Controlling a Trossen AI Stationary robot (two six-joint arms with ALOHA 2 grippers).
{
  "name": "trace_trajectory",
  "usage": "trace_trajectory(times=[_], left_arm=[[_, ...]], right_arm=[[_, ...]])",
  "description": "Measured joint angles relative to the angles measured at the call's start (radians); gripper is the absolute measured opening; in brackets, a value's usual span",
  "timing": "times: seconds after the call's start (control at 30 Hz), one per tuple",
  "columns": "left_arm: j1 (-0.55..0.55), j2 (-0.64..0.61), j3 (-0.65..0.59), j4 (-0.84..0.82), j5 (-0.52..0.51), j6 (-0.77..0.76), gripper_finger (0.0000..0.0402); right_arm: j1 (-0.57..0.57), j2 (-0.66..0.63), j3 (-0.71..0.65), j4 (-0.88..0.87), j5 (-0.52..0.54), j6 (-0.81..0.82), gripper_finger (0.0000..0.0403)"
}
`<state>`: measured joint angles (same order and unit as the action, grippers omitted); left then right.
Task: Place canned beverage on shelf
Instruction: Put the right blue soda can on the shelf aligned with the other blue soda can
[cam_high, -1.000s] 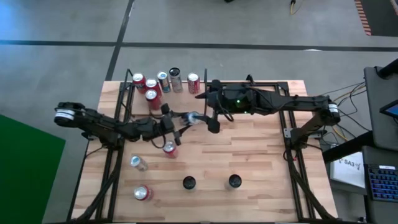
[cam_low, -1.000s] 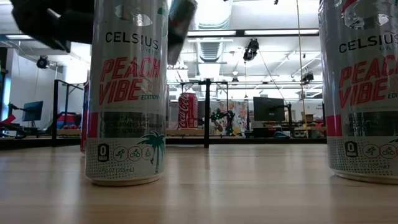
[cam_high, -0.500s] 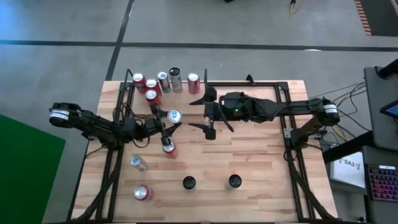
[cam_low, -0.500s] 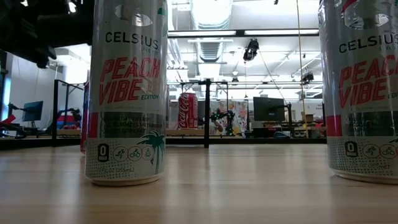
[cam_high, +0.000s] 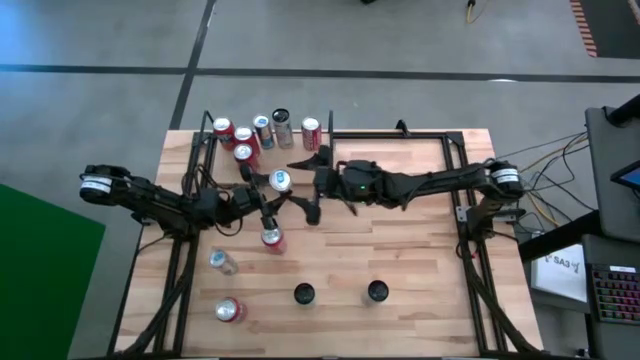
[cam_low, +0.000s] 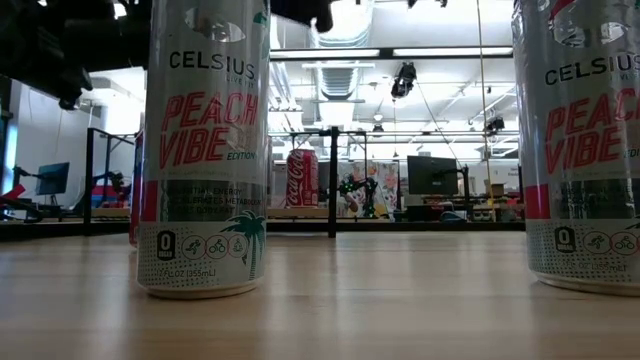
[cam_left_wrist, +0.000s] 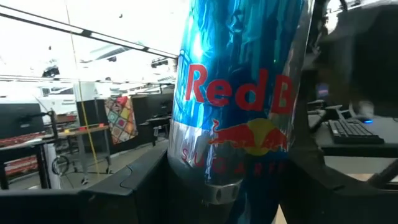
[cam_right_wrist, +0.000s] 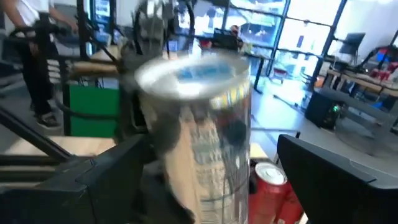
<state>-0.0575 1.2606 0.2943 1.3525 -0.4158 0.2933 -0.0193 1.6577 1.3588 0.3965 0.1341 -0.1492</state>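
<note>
The left end effector (cam_high: 268, 198) gripped the blue can (cam_high: 281, 181); the right end effector (cam_high: 305, 183), spread wide around it, should close squarely before release.

My high camera looks straight down on the whole surface (cam_high: 400, 250). My low one sits at surface height. Both wrist cameras closely share one blue can (cam_left_wrist: 239, 106).

Light wood plank table (cam_high: 400, 250), edged by black rods. Six cans are stood at the far left corner (cam_high: 262, 131). Two dark-topped cans (cam_high: 303, 294) are stood near the front edge; two more (cam_high: 228, 310) appear to be standing upright at front left.
</note>
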Motion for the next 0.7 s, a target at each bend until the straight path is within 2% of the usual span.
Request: trace_trajectory(times=[0.27, 0.4, 0.57, 0.7], left_arm=[[0.001, 0.000, 0.000, 0.000, -0.047, 0.001, 0.0228], [0.001, 0.000, 0.000, 0.000, -0.048, 0.001, 0.0231], [0.001, 0.000, -0.001, -0.001, -0.052, 0.000, 0.0255], [0.000, 0.000, -0.001, -0.002, -0.073, 0.002, 0.0286]], right_arm=[[-0.005, 0.091, 0.102, 0.013, 0.025, -0.016, 0.0342], [-0.007, 0.100, 0.108, 0.009, 0.049, -0.027, 0.0297], [-0.007, 0.099, 0.108, 0.010, 0.051, -0.012, 0.0208], [-0.008, 0.094, 0.108, -0.009, 0.053, -0.005, 0.0203]])
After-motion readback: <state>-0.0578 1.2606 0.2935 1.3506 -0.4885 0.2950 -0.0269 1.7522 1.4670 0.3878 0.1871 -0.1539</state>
